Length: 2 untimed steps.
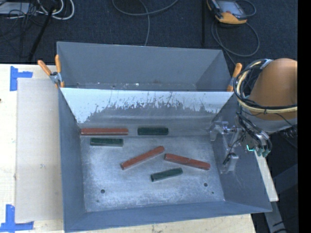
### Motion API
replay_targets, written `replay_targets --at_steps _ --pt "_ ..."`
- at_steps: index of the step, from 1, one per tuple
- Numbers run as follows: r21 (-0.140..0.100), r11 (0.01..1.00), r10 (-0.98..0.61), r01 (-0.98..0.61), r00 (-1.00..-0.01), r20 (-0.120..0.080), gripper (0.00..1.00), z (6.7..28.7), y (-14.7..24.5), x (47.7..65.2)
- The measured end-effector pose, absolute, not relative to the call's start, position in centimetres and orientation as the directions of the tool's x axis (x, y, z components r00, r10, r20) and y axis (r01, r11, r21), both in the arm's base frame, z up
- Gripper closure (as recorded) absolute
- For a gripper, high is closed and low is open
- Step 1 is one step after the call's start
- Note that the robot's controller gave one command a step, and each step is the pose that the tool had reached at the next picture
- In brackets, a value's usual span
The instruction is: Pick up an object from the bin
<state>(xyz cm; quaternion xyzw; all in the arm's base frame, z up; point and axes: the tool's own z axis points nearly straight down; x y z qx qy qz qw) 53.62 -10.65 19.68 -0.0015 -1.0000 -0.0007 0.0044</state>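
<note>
**A:** Where does the gripper (227, 165) stand?

**B:** Low by the right wall of the grey metal bin (146, 72), about midway along it. Whether it is wide or narrow I cannot tell. The nearest thing is a long red-brown flat bar (187, 161), lying nearly crosswise on the floor with its right end just beside the gripper.

**A:** So how would you take it well?

**B:** I'd move left, off the wall, and come down over the bar's middle, not its tip, closing across the narrow width. A short dark green bar (166, 174) lies near its front side, and a second red-brown bar (142, 158) slants just to its left. I'd keep clear of both. The other three bars lie along the far edge, two of them close together.

**A:** And the arm?

**B:** It comes in over the right rim, its orange wrist cover (274, 86) with looped cables outside the bin, and the gripper hangs down steeply from there.
</note>
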Motion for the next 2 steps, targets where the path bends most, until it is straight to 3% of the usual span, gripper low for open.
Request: replay_targets --at_steps 1,2 --pt "0.0 1.0 -0.001 -0.001 -1.0 0.001 0.0 20.1 -10.6 53.8" --pt "-0.001 1.0 -0.014 -0.014 -1.0 -0.004 0.0 13.6 -10.8 55.3"
